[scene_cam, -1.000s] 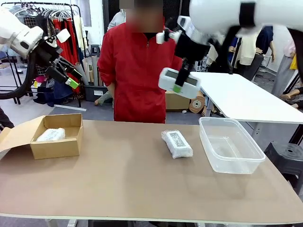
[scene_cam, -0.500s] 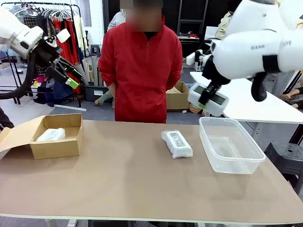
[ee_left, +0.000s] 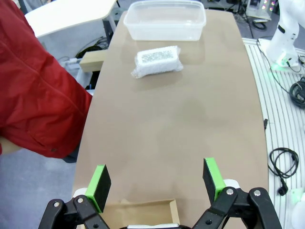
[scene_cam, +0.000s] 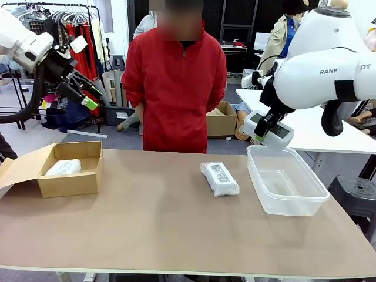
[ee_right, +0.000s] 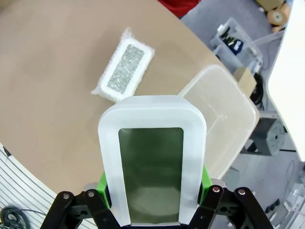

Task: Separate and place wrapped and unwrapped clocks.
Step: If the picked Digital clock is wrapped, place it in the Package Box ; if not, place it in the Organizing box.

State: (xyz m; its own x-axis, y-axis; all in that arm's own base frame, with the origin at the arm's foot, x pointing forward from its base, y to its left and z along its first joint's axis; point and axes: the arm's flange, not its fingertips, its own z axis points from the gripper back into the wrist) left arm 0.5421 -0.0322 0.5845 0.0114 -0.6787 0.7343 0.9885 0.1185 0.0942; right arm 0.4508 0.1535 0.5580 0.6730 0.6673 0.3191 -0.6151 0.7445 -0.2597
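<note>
The white clock (ee_right: 151,167) is hiding most of the pads (ee_right: 103,190) of the right gripper (ee_right: 154,186). The cardboard box (scene_cam: 70,183) is covering, with its near wall, the lower part of the wrapped clock (scene_cam: 63,167) lying inside it.

Open tabletop (scene_cam: 147,223) stretches from the cardboard box (scene_cam: 69,183) to the wrapped clock (scene_cam: 219,178) mid-table. A narrow gap parts that bundle from the clear tub (scene_cam: 288,202). The right gripper (scene_cam: 260,129), clamping the white clock (scene_cam: 281,132), hangs over its far rim. A person (scene_cam: 173,88) stands along the far edge.
</note>
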